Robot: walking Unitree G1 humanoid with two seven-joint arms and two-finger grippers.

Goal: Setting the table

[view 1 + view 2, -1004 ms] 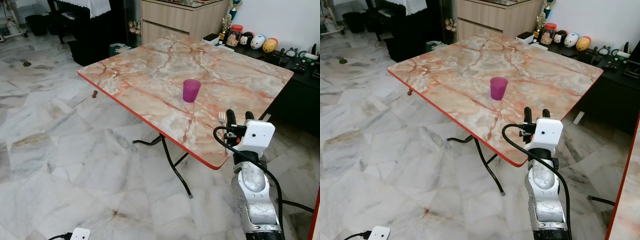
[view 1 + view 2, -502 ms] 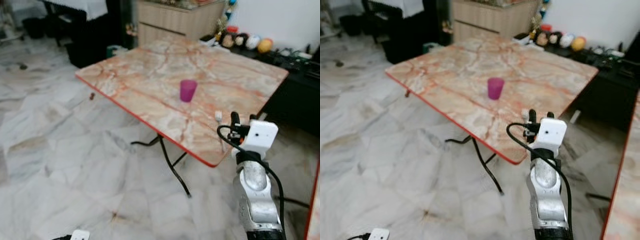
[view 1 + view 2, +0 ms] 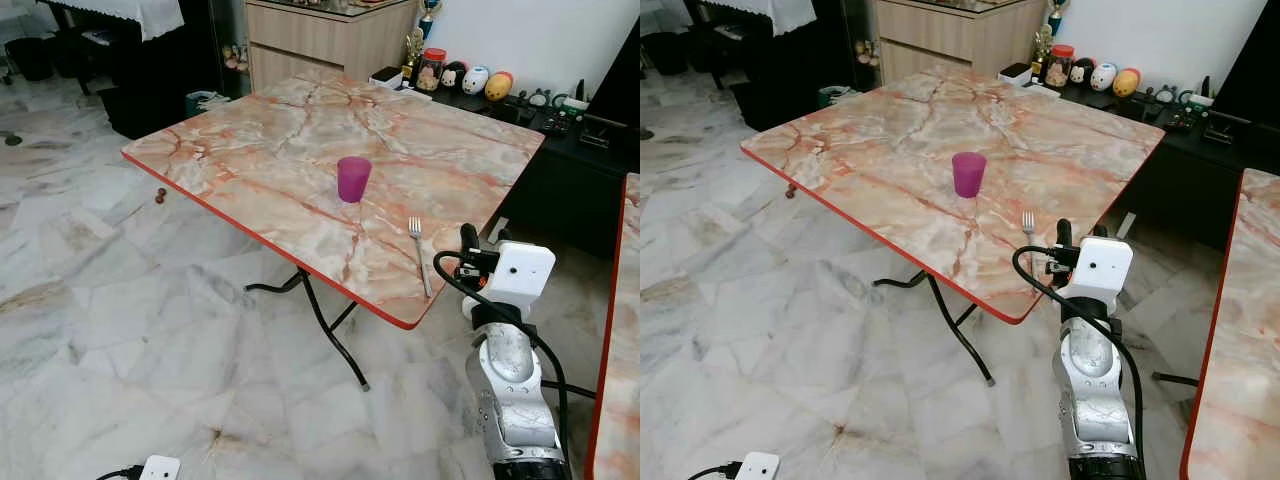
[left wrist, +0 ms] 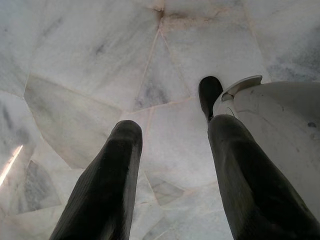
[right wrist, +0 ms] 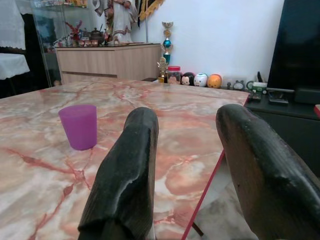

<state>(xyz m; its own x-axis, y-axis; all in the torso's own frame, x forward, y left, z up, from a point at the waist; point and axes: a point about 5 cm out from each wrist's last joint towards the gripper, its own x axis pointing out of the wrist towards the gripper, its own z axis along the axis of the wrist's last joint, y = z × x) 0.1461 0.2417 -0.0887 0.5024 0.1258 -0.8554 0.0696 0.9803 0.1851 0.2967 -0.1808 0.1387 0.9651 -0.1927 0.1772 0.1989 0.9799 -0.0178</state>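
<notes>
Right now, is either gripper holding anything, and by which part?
Nothing is held. The right gripper is open beside the table; the fork lies there. The left gripper hangs open.

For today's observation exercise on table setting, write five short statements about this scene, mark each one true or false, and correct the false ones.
1. The purple cup stands upright on the marble table. True.
2. The fork lies inside the cup. False: it lies flat on the table, apart from the cup, near the red edge.
3. The right pincer holds the fork. False: its fingers are open and empty, beside the table's edge.
4. The left pincer is open above the floor. True.
5. A plate sits beside the cup. False: the cup and fork are the table's items.
</notes>
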